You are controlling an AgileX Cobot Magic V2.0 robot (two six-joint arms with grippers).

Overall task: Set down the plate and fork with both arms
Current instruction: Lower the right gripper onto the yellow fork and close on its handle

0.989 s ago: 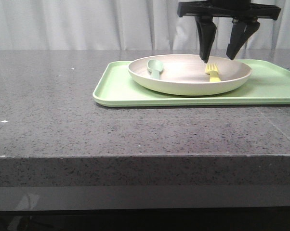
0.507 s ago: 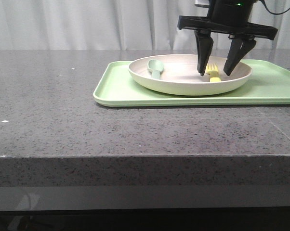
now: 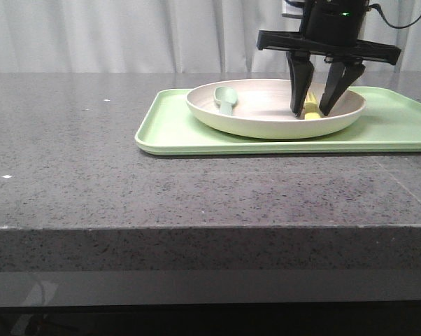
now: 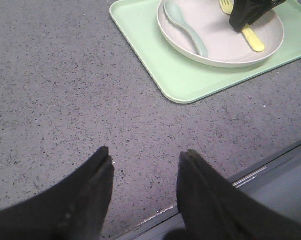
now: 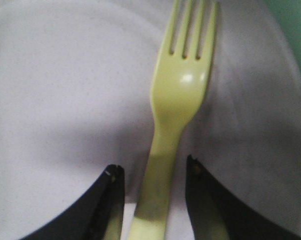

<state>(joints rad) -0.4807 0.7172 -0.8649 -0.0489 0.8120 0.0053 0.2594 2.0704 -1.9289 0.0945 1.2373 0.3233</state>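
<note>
Right gripper (image 3: 313,110) lowered into plate (image 3: 266,120) since a second ago, jaws spread astride fork (image 5: 178,115) handle, not yet pinching. Left gripper (image 4: 145,165) spread, idle over table (image 3: 91,161). Grasp imminent.

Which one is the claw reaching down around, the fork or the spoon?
The fork. The right claw has a finger on each side of its yellow handle; the grey-green spoon lies alone across the plate.

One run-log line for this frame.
right gripper: open, astride fork handle in plate | left gripper: open, idle above table
</note>
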